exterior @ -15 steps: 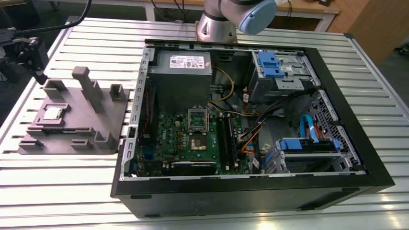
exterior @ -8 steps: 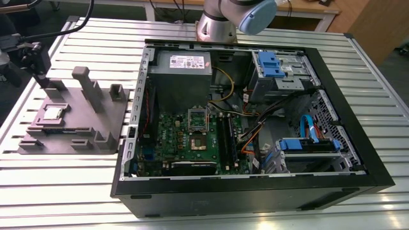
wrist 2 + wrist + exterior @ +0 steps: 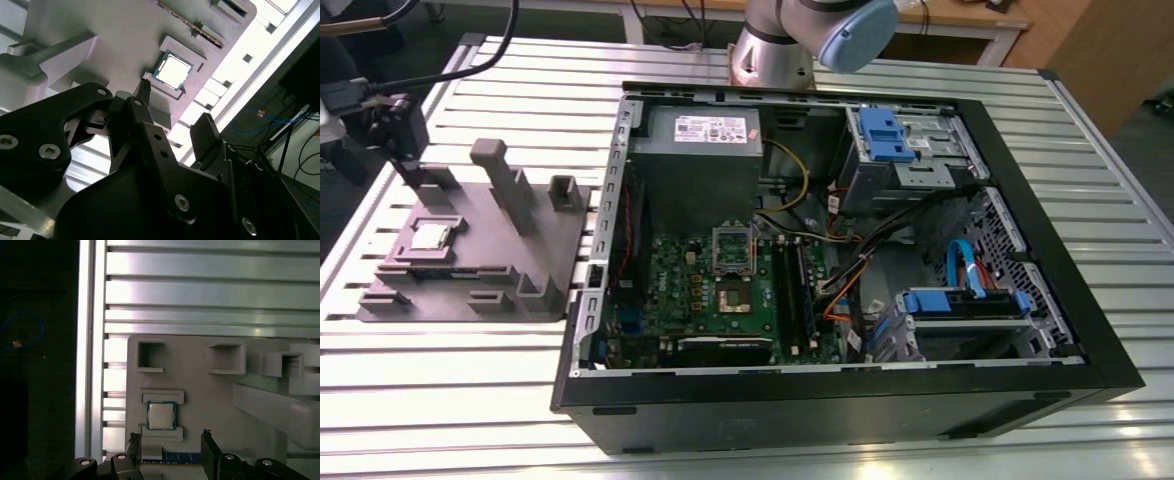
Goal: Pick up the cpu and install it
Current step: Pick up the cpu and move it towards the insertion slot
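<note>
Hovering near the cpu [image 3: 161,415], the claw [image 3: 169,436] is part open, empty.

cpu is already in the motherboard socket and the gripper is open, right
No: the cpu sits in a recess of the grey holder, as the first wrist view shows. The gripper is indeed open.

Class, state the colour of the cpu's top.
The cpu is silvery-grey on top, greenish-edged; best in the first wrist view.
</note>
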You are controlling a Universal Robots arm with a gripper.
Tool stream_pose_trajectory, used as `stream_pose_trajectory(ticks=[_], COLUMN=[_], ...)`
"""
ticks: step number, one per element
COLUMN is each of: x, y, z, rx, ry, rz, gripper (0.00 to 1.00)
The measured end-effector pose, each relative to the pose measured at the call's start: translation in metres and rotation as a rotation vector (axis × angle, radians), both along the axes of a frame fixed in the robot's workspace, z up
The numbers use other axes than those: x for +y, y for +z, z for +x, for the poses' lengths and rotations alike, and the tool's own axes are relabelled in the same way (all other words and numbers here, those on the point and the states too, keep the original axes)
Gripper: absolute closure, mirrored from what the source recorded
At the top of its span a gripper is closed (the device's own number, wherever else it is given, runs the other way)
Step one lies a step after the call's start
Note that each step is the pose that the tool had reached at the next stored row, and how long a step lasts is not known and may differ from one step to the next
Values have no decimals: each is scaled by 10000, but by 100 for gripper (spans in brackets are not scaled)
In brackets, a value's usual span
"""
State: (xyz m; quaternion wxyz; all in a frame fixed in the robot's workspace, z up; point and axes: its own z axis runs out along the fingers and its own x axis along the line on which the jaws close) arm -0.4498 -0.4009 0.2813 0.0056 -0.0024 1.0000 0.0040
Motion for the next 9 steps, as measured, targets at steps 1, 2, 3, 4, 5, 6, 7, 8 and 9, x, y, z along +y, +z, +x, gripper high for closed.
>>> stream_pose_trajectory(ticks=[1, 2, 3, 4, 5, 6, 7, 8, 9], x=[-1, -1, -1, -1, -1, -1, -1, 0, -1], y=[-6, -12, -17, -22, -26, -30, -33, -36, -38], z=[-1, -2, -5, -7, -8, -9, -9, -10, -10], rx=[0, 0, 1, 0, 0, 0, 0, 1, 1], ry=[8, 16, 22, 31, 40, 48, 53, 56, 60], rz=[0, 0, 1, 1, 2, 2, 1, 1, 1], gripper=[41, 41, 41, 41, 41, 41, 41, 41, 41])
